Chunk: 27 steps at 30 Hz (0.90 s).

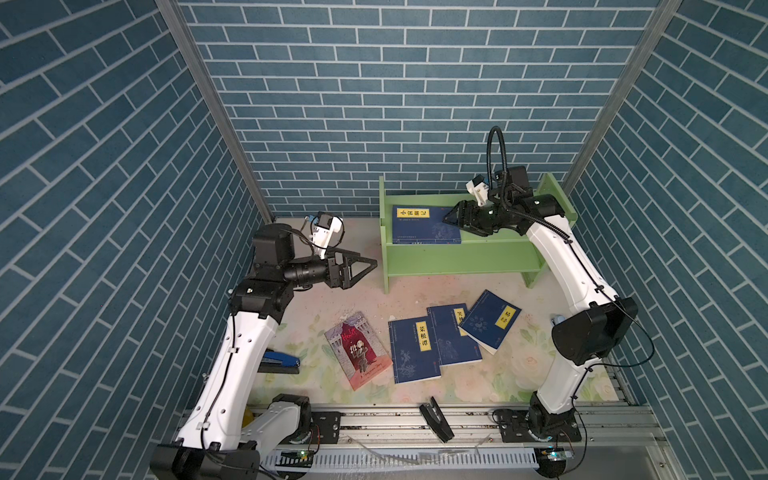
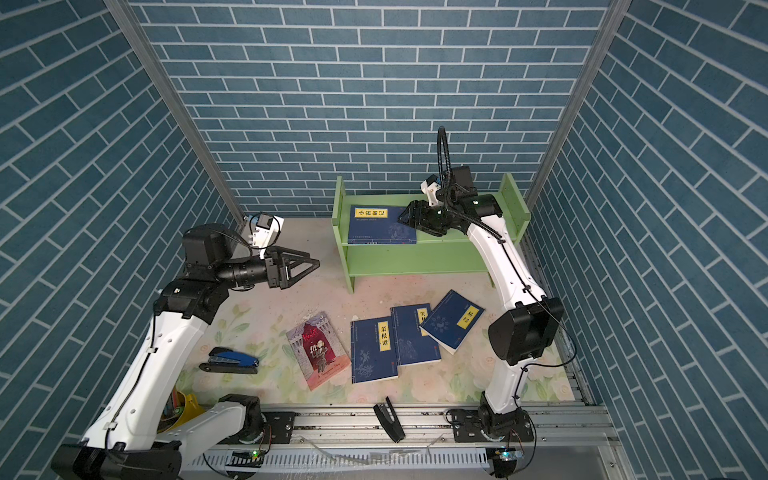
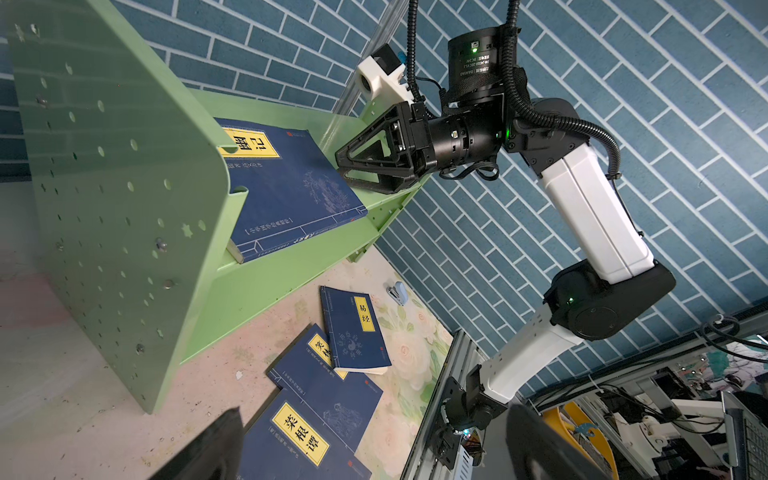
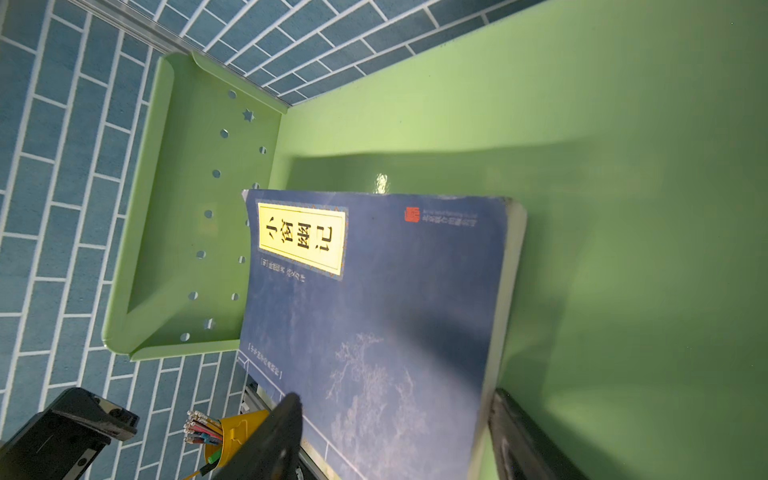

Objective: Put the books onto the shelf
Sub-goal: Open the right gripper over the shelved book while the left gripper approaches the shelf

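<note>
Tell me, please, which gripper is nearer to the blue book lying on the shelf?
The right. The right gripper is at the edge of the book, over the shelf; the left gripper hangs outside the drilled end panel, clear of the book.

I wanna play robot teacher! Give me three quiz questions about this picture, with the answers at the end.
1. True or false: a dark blue book lies on the green shelf.
2. How many books lie on the table?
3. Which end effector reaches over the shelf? A: left. B: right.
Key: 1 true. 2 four: the red-and-grey book and three blue books. 3 B, the right end effector.
</note>
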Each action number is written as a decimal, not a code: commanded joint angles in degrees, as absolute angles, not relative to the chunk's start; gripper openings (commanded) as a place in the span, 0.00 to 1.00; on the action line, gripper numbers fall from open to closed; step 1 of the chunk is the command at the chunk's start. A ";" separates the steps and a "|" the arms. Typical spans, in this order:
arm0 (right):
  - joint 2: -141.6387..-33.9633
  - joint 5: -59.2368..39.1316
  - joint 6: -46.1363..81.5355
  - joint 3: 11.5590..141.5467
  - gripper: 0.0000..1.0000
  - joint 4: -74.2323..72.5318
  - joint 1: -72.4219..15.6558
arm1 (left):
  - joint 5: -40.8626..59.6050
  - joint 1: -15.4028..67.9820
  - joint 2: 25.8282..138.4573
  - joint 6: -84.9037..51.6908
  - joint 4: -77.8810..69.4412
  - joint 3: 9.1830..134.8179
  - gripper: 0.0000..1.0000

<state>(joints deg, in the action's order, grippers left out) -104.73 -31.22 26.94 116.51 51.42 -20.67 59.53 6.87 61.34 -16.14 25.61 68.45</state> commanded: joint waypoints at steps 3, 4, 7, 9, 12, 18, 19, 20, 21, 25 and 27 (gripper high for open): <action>-107.20 -29.68 25.83 119.22 0.71 54.01 -21.84 | 53.78 6.75 61.61 -12.13 26.78 68.20 1.00; -107.46 -30.01 26.00 119.53 0.71 53.75 -22.05 | 52.65 6.79 61.68 -10.90 27.09 68.12 1.00; -108.58 -30.15 26.26 121.21 0.71 54.00 -22.45 | 48.74 7.18 61.87 -7.16 27.68 67.90 1.00; -109.62 -30.21 26.45 122.77 0.71 54.73 -22.58 | 46.87 7.45 62.18 -5.01 27.93 67.53 1.00; -110.69 -30.91 26.72 124.22 0.71 54.84 -23.00 | 44.44 7.56 62.40 -3.27 27.36 66.42 1.00; -111.21 -29.35 27.31 124.89 0.72 55.46 -23.43 | 41.88 8.92 63.06 -1.70 25.14 64.42 0.98; -110.95 -28.04 27.31 124.89 0.72 56.00 -23.51 | 41.09 9.79 63.36 -0.61 25.14 64.42 0.98; -110.63 -26.92 27.25 124.81 0.73 56.47 -23.54 | 40.17 10.65 63.74 0.57 25.26 64.59 0.98; -109.96 -25.84 27.16 124.57 0.74 56.77 -23.54 | 38.82 11.83 64.21 2.18 25.39 64.76 0.98; -106.13 -24.57 27.41 121.29 0.75 56.02 -23.55 | 32.65 16.35 66.71 7.00 24.13 64.79 0.98; -104.10 -24.69 27.76 119.22 0.75 55.40 -23.55 | 29.37 17.96 67.87 7.56 22.22 64.45 0.97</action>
<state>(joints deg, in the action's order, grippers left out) -107.90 -26.87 27.05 121.45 52.58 -23.27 35.38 16.25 66.65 3.55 25.08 64.88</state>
